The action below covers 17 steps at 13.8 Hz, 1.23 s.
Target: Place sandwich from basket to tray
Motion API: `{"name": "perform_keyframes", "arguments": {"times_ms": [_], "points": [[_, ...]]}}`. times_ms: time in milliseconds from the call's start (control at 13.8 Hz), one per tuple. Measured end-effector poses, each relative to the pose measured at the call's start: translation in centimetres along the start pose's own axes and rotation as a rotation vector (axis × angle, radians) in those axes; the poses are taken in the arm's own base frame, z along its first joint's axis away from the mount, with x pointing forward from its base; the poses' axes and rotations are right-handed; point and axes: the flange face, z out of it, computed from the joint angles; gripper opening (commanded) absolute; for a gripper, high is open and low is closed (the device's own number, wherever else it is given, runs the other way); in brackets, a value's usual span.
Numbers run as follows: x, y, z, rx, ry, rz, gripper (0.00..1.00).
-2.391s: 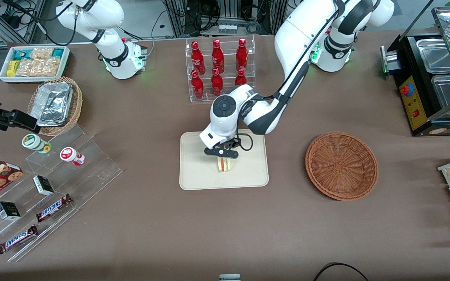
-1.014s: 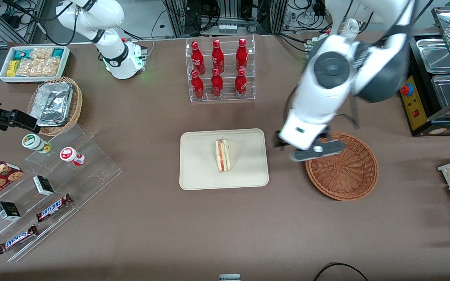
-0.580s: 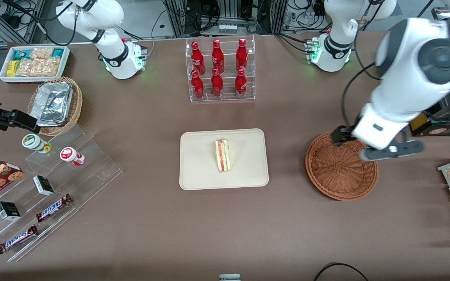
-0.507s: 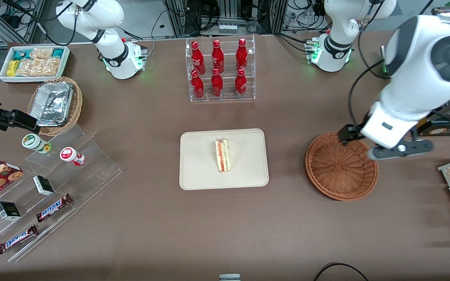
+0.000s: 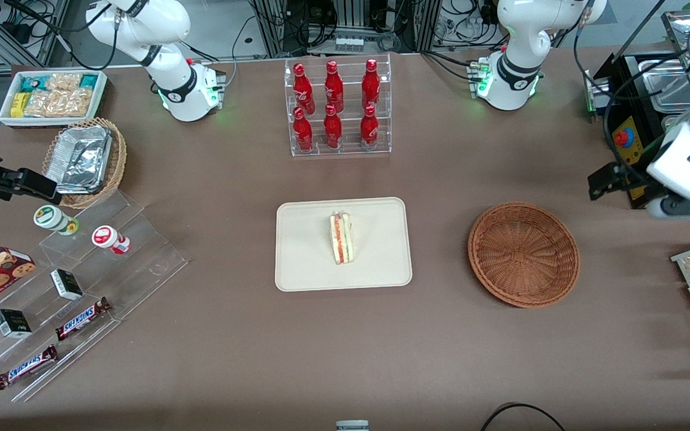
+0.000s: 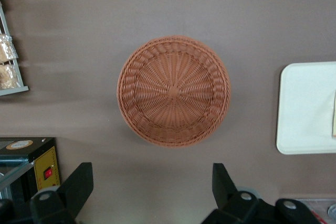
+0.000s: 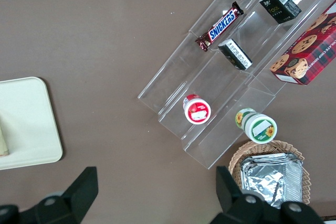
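the sandwich (image 5: 341, 239) lies on the tray (image 5: 303, 263) near its middle, cut edge with red and green layers facing up. the basket (image 5: 523, 254) sits well apart from the tray, toward the working arm's end of the table, with nothing in it. the gripper (image 6: 152, 187) hangs high above the table past the basket at that end, fingers (image 6: 79, 184) spread wide, holding nothing.

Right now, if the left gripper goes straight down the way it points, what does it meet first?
Probably bare table. The gripper, open, hangs high toward the working arm's end, with the empty basket just ahead of its fingers, not between them. Depth is unclear.
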Motion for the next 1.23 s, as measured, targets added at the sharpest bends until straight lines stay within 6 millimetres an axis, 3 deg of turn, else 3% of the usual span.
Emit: {"name": "perform_keyframes", "arguments": {"times_ms": [217,435,870,1232], "points": [[-2.6,0.5,-0.9,0.006,0.007,0.010,1.00],[-3.6,0.3,-1.6,0.007,0.020,0.006,1.00],[-2.6,-2.0,-2.0,-0.001,0.034,-0.005,1.00],[-1.6,-2.0,-2.5,-0.004,0.051,-0.002,1.00]]}}
